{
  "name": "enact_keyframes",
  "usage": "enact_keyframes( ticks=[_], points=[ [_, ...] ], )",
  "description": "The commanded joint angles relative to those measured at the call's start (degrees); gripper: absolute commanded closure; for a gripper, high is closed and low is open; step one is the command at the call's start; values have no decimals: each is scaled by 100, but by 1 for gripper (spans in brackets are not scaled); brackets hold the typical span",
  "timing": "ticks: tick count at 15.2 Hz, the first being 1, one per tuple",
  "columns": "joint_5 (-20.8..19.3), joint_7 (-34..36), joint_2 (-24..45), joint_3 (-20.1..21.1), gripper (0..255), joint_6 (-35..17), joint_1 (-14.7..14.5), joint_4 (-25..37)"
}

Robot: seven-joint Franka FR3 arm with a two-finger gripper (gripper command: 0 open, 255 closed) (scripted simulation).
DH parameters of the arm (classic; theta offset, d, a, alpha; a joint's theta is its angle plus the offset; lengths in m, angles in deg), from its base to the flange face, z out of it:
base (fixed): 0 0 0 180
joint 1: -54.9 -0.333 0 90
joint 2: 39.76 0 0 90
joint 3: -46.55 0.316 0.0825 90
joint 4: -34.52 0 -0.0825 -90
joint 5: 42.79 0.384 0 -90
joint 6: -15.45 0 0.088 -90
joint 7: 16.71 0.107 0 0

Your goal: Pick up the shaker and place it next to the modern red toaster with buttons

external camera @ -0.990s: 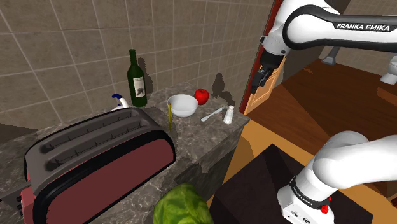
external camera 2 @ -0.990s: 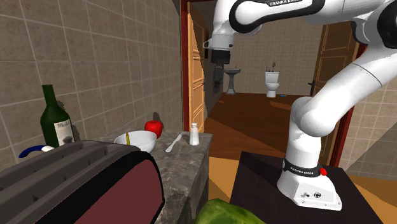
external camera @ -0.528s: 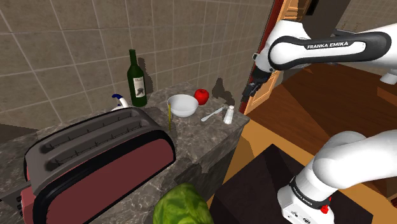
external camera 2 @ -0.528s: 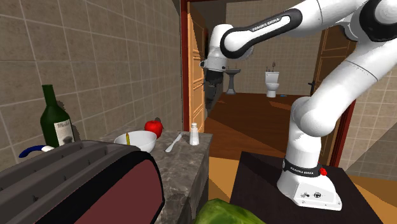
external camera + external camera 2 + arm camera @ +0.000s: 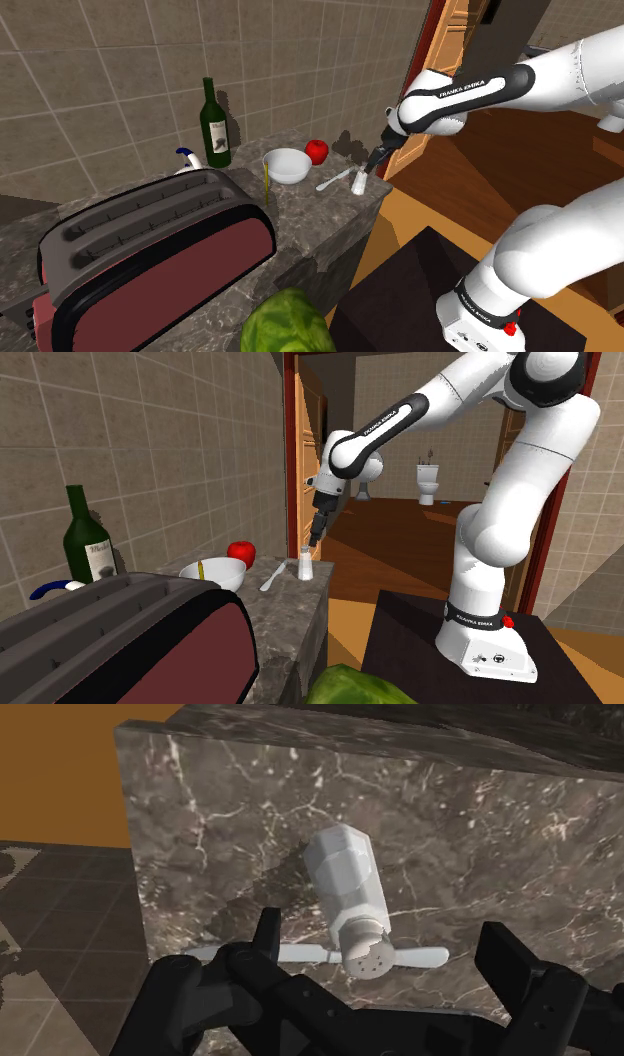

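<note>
A small white shaker point(image 5: 359, 181) stands upright near the marble counter's end point(image 5: 375, 205), beside a white knife point(image 5: 333, 181). My black gripper point(image 5: 373, 161) hangs just above it, open. In the second exterior view the gripper point(image 5: 315, 540) is right over the shaker point(image 5: 305, 564). Looking along the hand, the shaker point(image 5: 350, 899) sits between and beyond the spread fingers point(image 5: 266, 930), untouched; the gripper point(image 5: 383, 942) holds nothing. The big dark-red toaster point(image 5: 150, 250) lies at the counter's near end, well away from the shaker.
A white bowl point(image 5: 288, 165), a red apple point(image 5: 317, 151) and a green wine bottle point(image 5: 214, 125) stand behind the shaker by the tiled wall. A green leafy ball point(image 5: 287, 322) sits at the front. The counter drops off beside the shaker toward an open wooden doorway point(image 5: 310, 462).
The arm has swung down and toward the counter, bringing the gripper from high up by the doorway to just above the shaker. Nothing on the counter moved.
</note>
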Motion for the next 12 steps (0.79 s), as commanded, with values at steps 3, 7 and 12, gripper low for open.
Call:
enact_keyframes(
  ticks=[3,7,12],
  points=[
    [303,-258,454,-115,0,-514,-152,-20],
    [510,-400,769,-145,0,-858,-266,-59],
    [607,-468,899,-157,0,-991,-315,-67]
  ],
)
